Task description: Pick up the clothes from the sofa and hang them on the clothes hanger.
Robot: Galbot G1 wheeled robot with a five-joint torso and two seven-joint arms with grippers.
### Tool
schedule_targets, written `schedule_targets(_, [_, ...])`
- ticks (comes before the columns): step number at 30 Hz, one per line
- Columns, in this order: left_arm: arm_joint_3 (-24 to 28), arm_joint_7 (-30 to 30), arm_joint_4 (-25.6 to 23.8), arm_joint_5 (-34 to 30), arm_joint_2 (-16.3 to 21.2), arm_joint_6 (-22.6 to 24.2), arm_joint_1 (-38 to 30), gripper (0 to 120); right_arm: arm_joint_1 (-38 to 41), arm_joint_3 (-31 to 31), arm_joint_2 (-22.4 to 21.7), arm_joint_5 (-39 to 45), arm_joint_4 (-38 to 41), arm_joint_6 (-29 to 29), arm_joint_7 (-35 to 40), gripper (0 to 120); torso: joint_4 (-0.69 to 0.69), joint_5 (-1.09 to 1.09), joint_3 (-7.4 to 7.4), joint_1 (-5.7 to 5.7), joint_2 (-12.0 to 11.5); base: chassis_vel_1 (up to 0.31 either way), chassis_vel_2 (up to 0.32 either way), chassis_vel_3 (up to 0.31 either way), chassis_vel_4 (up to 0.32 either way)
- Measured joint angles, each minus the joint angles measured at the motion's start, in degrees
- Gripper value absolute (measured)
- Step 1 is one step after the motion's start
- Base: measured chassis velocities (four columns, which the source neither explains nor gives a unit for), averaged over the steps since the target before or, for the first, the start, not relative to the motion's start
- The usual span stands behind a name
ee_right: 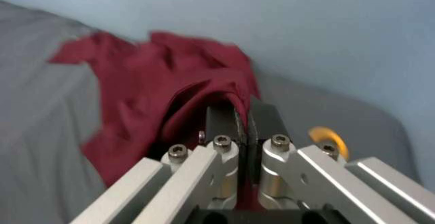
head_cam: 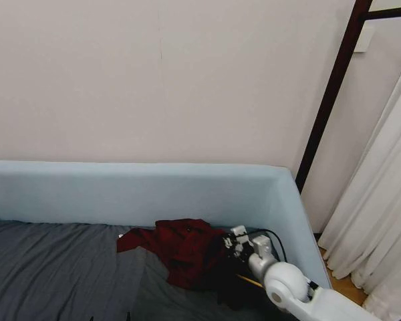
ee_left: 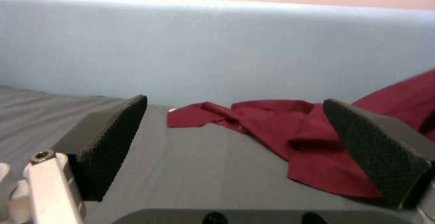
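Observation:
A dark red garment [head_cam: 180, 249] lies crumpled on the grey sofa seat [head_cam: 53, 274], close to the light blue backrest. My right gripper [head_cam: 232, 242] sits at the garment's right edge. In the right wrist view its black pads [ee_right: 227, 119] are shut on a fold of the red garment [ee_right: 156, 89]. My left gripper [ee_left: 238, 147] is open, low over the seat, with the red garment [ee_left: 286, 127] lying ahead of its fingers [ee_left: 112, 142], apart from them.
The light blue sofa backrest [head_cam: 134, 194] and right armrest [head_cam: 297, 221] wall in the seat. A dark clothes rack post [head_cam: 327, 100] rises right of the sofa. White curtains [head_cam: 381, 200] hang at the far right. A yellow object [ee_right: 329, 137] shows beside the right gripper.

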Motion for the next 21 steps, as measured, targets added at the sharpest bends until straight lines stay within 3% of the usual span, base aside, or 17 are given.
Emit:
schedule_targets(4, [0.44,0.06,-0.1,0.84,-0.2,0.58,-0.26,99,-6.35,7.52,-3.13,1.67,-1.44,-0.01,-1.6,0,0.01,0.0,0.0,0.0,0.0,0.0,0.0,0.0,0.0])
schedule_targets(17, [0.22,0.08,-0.55,1.23,0.25,0.63,0.58,99,-12.29,13.85,-4.7,2.34,-5.55,-1.54,-2.53,0,0.02,-0.01,0.01,0.0,0.0,0.0,0.0,0.0,0.0])
schedule_targets(21, [0.1,0.05,-0.47,1.09,0.55,0.37,0.58,99,-16.32,16.08,-5.69,0.18,-4.14,-4.47,-4.16,0,0.01,-0.03,0.01,0.01,0.0,0.0,0.0,0.0,0.0])
